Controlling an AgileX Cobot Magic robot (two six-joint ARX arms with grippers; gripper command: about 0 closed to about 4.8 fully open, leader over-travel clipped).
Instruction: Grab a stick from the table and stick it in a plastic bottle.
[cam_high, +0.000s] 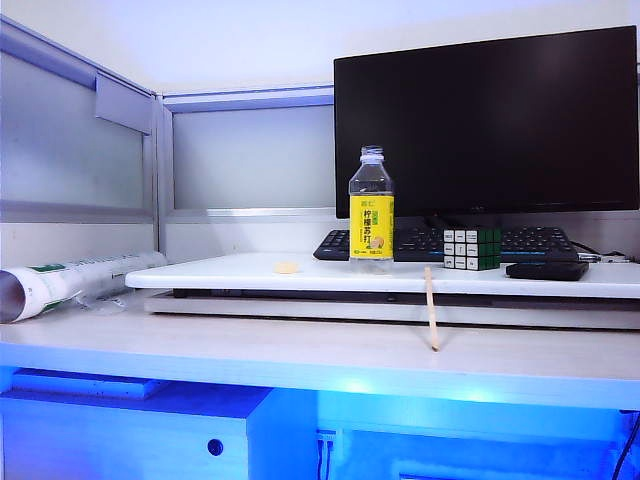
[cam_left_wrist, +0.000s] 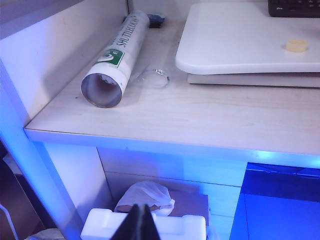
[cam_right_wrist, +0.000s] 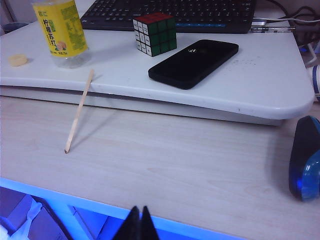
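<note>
Office cubicle, monitor (cam_high: 487, 118), keyboard (cam_right_wrist: 170, 12), partition (cam_high: 75, 145)

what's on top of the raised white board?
On the raised white board: plastic bottle, small yellowish lump, Rubik's cube, black phone; stick leans on its edge. The keyboard sits at the back, its base hidden.

The exterior camera sits low in front of my surface (cam_high: 300, 355), looking level across it toward the monitor (cam_high: 487, 120) at the far side. My left wrist camera hangs off the near left corner, looking down and forward past my left gripper (cam_left_wrist: 139, 225). My right wrist camera does the same off the near right edge, past my right gripper (cam_right_wrist: 138, 224). Both wrist views share the raised board (cam_left_wrist: 235, 45) and its yellowish lump (cam_left_wrist: 296, 45).
</note>
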